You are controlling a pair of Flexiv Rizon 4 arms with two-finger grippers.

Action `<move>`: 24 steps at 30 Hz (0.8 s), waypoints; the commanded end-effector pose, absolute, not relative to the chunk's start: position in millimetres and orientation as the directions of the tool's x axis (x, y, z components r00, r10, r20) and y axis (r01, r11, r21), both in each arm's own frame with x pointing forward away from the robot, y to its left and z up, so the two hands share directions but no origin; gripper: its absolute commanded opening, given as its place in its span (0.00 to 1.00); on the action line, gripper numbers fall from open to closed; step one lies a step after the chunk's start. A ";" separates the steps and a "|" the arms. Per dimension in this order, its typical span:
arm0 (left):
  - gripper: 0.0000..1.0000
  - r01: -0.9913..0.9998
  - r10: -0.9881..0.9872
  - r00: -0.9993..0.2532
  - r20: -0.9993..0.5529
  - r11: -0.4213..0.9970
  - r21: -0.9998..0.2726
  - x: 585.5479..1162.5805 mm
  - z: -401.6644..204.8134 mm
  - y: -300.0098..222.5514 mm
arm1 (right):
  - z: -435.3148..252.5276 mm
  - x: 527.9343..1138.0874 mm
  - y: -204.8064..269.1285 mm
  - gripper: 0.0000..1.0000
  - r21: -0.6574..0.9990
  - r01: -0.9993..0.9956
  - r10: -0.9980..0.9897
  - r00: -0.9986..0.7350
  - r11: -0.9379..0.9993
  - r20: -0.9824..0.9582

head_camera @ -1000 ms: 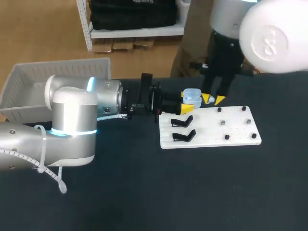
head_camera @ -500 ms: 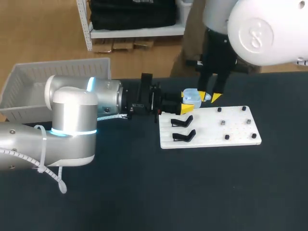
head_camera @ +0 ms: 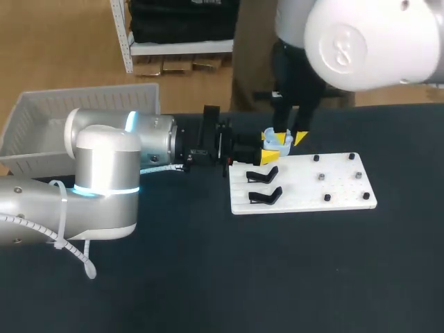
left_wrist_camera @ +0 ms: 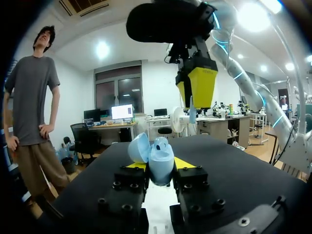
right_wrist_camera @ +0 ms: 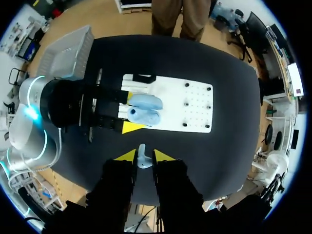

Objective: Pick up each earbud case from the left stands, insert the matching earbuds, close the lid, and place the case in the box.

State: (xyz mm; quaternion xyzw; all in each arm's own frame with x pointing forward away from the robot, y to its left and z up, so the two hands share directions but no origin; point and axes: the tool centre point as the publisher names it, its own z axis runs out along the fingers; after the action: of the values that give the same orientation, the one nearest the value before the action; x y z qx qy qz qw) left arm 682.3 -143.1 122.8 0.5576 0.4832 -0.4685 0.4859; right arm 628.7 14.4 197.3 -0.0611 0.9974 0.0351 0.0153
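A light-blue earbud case [head_camera: 275,145] with its lid open is held above the white stand board [head_camera: 333,189], and my left gripper [head_camera: 269,147] is shut on it from both sides. In the left wrist view the case [left_wrist_camera: 161,157] sits between the fingers, lid [left_wrist_camera: 139,148] tipped back. My right gripper [head_camera: 292,137] hangs just above and beside the case, shut on a small pale earbud [right_wrist_camera: 142,160]. In the right wrist view the case [right_wrist_camera: 145,110] lies open some way below the gripper [right_wrist_camera: 144,157]. From the left wrist the earbud [left_wrist_camera: 193,115] hangs under the right gripper [left_wrist_camera: 198,87].
Two black stands [head_camera: 264,196] sit on the board's left part, and small dark pegs [head_camera: 322,177] dot its right part. A white basket [head_camera: 41,128] stands at the back left of the dark table.
My right arm has swung left, carrying the earbud from beside the case to nearly over it. The left arm and the case have not moved.
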 end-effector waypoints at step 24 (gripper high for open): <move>0.00 0.994 0.079 0.098 -0.992 -0.055 0.093 681.0 121.5 -143.3 | 185.9 656.9 33.6 0.00 0.014 -0.200 -0.200 -0.980 0.980 0.012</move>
State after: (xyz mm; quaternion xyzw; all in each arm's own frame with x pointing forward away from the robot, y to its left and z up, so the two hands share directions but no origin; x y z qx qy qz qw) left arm 682.3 -143.1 122.8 0.5576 0.4832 -0.4685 0.4859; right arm 655.0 32.2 187.0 -0.1001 0.9949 0.0076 -0.0047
